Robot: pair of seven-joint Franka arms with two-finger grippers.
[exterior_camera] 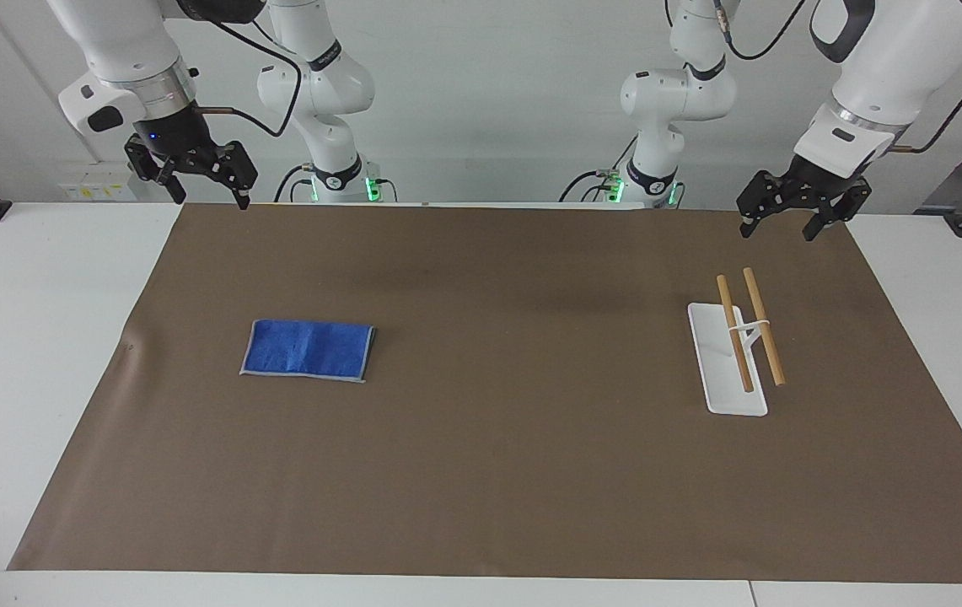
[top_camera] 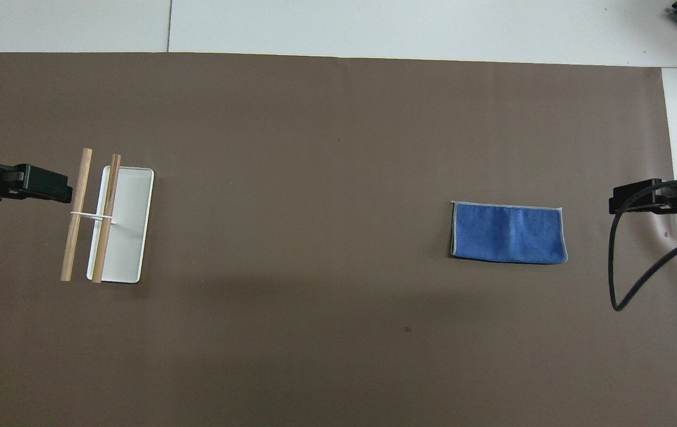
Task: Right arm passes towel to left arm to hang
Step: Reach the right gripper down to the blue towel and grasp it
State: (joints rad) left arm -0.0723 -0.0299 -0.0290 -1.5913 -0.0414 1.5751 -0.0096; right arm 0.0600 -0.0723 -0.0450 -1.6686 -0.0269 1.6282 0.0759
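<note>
Right arm (exterior_camera: 122, 51): reached down from the robots' side, wrist angled toward the mat's edge.
Right gripper (exterior_camera: 209, 190) (top_camera: 617, 204): hung in the air over the brown mat's (exterior_camera: 514, 472) (top_camera: 314, 344) side edge at the right arm's end, claw spread wide, nothing in it.
Left arm (exterior_camera: 894, 59): sloped down at its own end and waited.
Left gripper (exterior_camera: 778, 226) (top_camera: 56, 191): hung over the mat's edge nearest the rack, claw also spread wide and empty.
Towel (exterior_camera: 308, 350) (top_camera: 508, 232): lay flat and folded on the mat, toward the right arm's end, well apart from both grippers.
Rack (exterior_camera: 733, 354) (top_camera: 114, 219): stood on the mat toward the left arm's end, white base tray with two wooden bars above it, both bars bare.
</note>
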